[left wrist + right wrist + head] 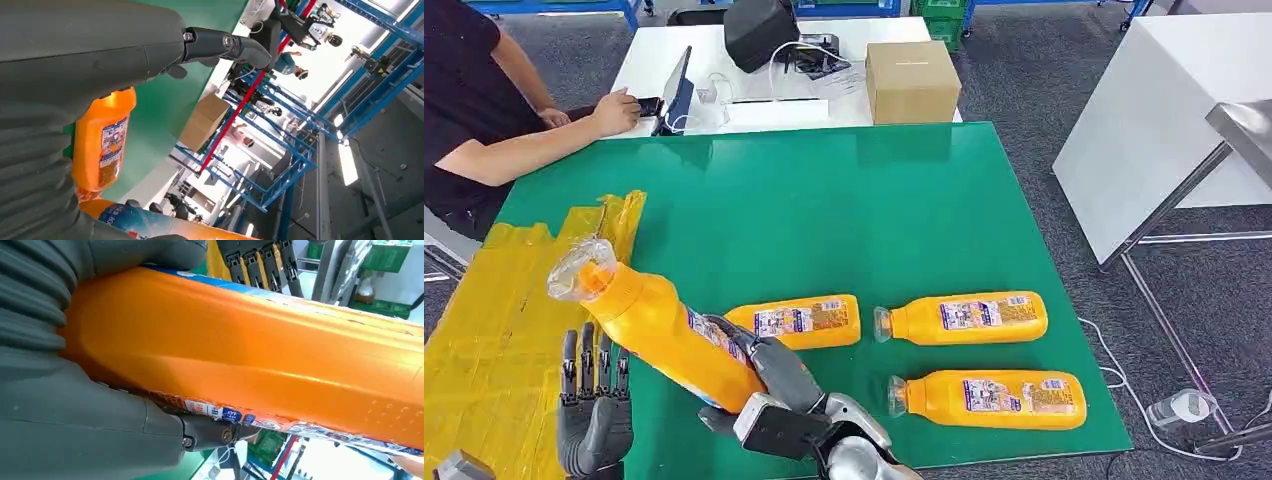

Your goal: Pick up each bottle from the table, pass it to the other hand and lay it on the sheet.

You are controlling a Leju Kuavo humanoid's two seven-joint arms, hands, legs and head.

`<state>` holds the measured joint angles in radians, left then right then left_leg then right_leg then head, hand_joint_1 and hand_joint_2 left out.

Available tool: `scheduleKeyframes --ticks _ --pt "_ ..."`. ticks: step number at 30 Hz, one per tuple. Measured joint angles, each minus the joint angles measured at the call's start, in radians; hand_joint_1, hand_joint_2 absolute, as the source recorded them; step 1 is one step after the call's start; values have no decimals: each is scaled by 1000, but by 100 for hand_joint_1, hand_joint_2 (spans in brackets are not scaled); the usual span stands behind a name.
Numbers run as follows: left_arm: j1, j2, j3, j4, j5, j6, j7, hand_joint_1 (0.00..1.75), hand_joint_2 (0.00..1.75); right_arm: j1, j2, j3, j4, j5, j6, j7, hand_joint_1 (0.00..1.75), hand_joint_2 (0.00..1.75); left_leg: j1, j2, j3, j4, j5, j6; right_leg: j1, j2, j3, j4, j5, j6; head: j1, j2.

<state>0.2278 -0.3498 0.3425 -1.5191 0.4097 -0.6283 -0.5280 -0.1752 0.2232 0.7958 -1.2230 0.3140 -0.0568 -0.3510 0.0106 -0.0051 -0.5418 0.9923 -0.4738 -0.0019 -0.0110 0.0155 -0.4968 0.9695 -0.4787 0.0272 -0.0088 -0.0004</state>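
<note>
The green bench [844,210] is big, flat and smooth. A crinkly yellow sheet [494,330] lies on the bench, under and beside the left hand [594,405]. A brown cardboard box [911,80] sits far in front of both hands, on a white table past the bench.

The right hand [769,375] is wrapped tight round the bottom end of the held bottle [659,330]. That bottle is long, smooth orange plastic with a paper label. It tilts up, and its clear cap points over the sheet, just above the left hand.

The left hand holds nothing. Its dark fingers [589,358] stand straight up and a little apart, right beside the held bottle.

Three more orange bottles lie flat on the bench beside the right hand: the near bottle [799,321] just next to it, the middle bottle [964,318] farther out, and the front bottle [989,398] nearest the bench edge
</note>
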Motion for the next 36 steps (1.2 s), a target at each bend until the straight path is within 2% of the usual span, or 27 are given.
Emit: scheduleKeyframes --ticks 36 --pt "-25 0 52 33 -9 -35 -21 0 175 -40 26 14 50 3 -1 -10 175 175 0 0 -1 0 0 0 0 0 -1 0 0 0 0 0"
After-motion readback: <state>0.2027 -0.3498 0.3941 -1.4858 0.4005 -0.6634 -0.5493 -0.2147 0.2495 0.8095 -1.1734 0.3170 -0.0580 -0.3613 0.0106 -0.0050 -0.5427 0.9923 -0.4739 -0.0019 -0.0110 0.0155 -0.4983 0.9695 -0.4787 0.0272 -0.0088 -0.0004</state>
